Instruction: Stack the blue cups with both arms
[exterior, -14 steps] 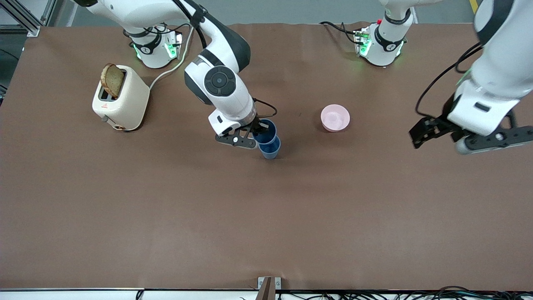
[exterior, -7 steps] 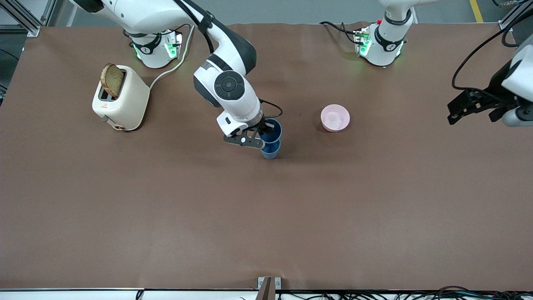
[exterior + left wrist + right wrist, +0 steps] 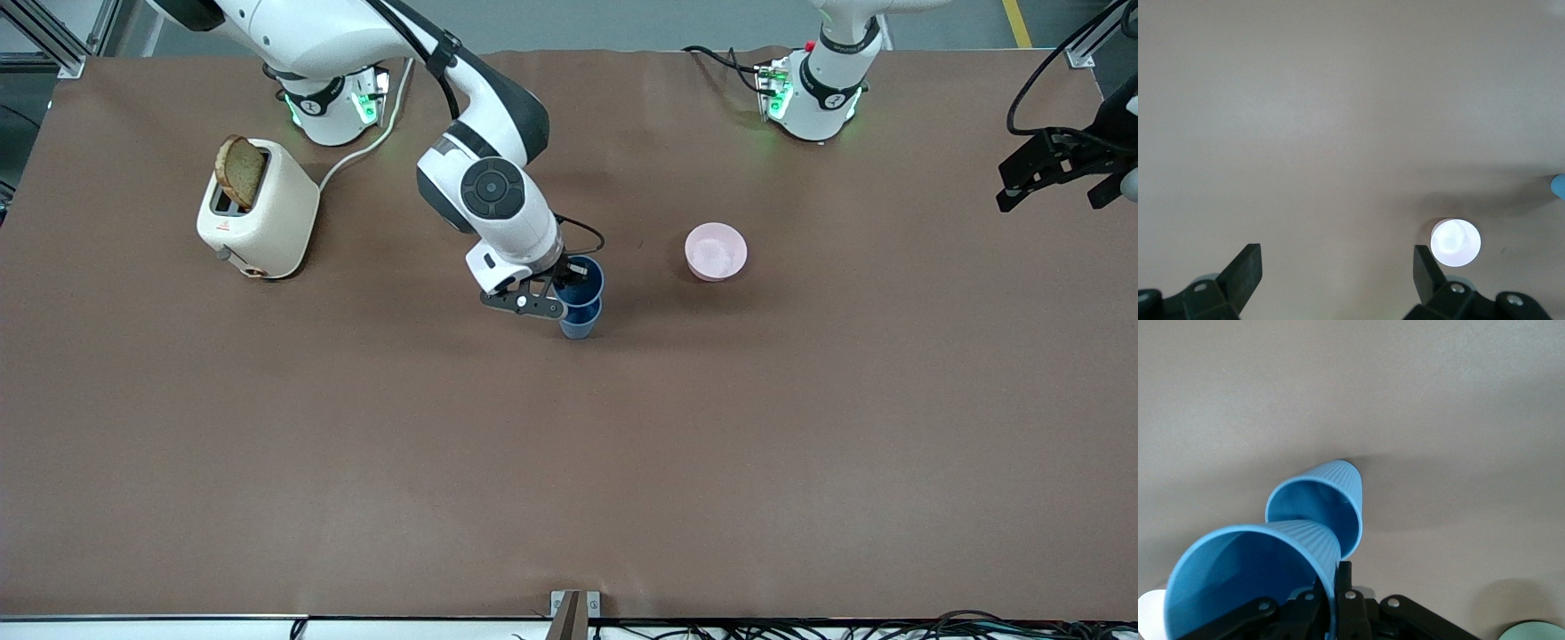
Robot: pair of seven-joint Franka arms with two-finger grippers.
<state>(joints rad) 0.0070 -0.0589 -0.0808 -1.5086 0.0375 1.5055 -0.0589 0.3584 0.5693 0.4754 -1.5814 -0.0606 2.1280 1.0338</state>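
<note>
My right gripper [image 3: 562,286] is shut on the rim of one blue cup [image 3: 582,276], one finger inside and one outside, as the right wrist view shows at the gripper [image 3: 1335,587]. This held cup [image 3: 1251,580] hangs tilted just above the second blue cup [image 3: 578,324], which stands on the table [image 3: 1318,510]. I cannot tell whether the held cup's base is inside the standing cup's mouth. My left gripper [image 3: 1058,169] is open and empty, up in the air over the left arm's end of the table [image 3: 1338,260].
A pink bowl [image 3: 716,252] stands beside the cups toward the left arm's end and shows in the left wrist view [image 3: 1455,241]. A cream toaster [image 3: 258,213] holding a bread slice [image 3: 240,171] stands toward the right arm's end. A pale green rim [image 3: 1538,631] shows in the right wrist view.
My left gripper has moved away from the cups toward the left arm's end of the table. My right gripper has shifted the held cup slightly, more squarely over the standing cup.
</note>
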